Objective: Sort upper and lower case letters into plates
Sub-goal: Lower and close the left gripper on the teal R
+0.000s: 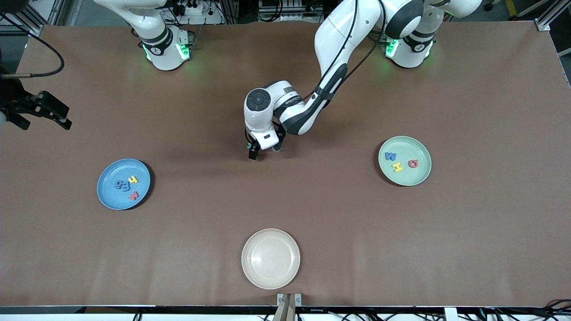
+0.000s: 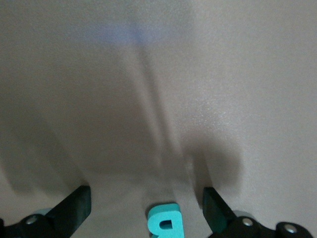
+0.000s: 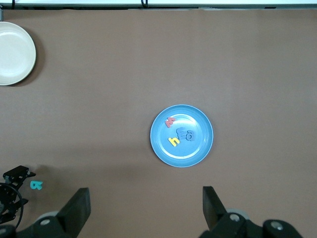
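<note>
Nearest the front camera lies the cream-white plate (image 1: 271, 258), round, shallow and bare, at the table's (image 1: 468, 249) front edge midway between the two arms' ends.

Farther from the camera, toward the right arm's end, sits the blue plate (image 1: 123, 183). It carries a yellow lower-case h (image 1: 133, 180), a red letter (image 1: 133, 195) and two dark blue letters (image 1: 121, 184) touching each other. About level with it, toward the left arm's end, sits the pale mint green plate (image 1: 404, 160), holding a blue W (image 1: 391, 156), a yellow H (image 1: 397, 167) and a red G (image 1: 413, 163), each lying apart from the others.

Farther still, near the table's middle, the left gripper (image 1: 264, 153) is low over the brown surface, its fingers spread wide with nothing pinched. The front view hides what lies under it; the left wrist view shows a small teal letter (image 2: 165, 221), flat with one closed loop, lying on the table between the two black fingers (image 2: 74, 206) and touching neither.

The right gripper (image 1: 42, 117) waits high over the table's edge at the right arm's end, fingers spread and empty. Its wrist view looks straight down on the blue plate (image 3: 181, 135), where the red letter reads as a k or r, and also catches the teal letter (image 3: 36, 185) just beside the left gripper (image 3: 15, 191).
</note>
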You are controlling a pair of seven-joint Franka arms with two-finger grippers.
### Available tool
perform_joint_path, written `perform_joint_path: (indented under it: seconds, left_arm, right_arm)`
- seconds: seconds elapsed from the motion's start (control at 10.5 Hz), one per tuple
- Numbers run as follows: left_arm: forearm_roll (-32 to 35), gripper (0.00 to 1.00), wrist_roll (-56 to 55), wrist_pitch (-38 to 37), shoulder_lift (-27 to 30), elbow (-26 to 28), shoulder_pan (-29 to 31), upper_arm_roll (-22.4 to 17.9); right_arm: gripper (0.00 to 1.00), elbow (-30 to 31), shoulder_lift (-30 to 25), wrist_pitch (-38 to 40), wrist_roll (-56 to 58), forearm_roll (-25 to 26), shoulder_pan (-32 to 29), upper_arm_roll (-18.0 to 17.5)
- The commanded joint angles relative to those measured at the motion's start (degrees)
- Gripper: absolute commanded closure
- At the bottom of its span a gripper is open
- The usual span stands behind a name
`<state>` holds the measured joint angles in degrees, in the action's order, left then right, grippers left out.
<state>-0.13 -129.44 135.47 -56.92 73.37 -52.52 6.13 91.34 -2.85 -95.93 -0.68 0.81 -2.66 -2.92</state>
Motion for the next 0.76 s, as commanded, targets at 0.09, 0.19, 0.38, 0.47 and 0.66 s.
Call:
perform_joint_path:
  seconds: [0.09,0.19,0.38,0.47,0.66]
  left_arm:
    - [-1.98,0.0,-2.56,-0.12,-2.57,-3.31,-0.39,0.11]
    - [-1.98,0.0,-3.97,-0.12,-2.75,-4.36,-0.74,0.19]
    - [-2.15,0.0,-4.33,-0.12,-2.49,-4.55,-0.92,0.72]
    - [-2.15,0.0,-4.33,-0.12,-2.49,-4.55,-0.92,0.72]
    - [-2.24,0.0,-4.33,-0.12,-2.93,-5.6,-0.92,0.55]
  right_arm:
    - [0.0,-5.2,0.12,5.21,0.86,-1.42,-0.33,-0.68]
    - [0.0,-5.38,0.04,6.36,0.6,-1.42,-0.24,-0.95]
    - [0.0,-5.39,0.12,6.81,0.86,-1.42,-0.24,-0.78]
    - [0.0,-5.3,0.3,6.81,0.86,-1.42,-0.24,-0.6]
    - [0.0,-5.3,1.09,6.46,0.77,-1.34,-0.5,-0.6]
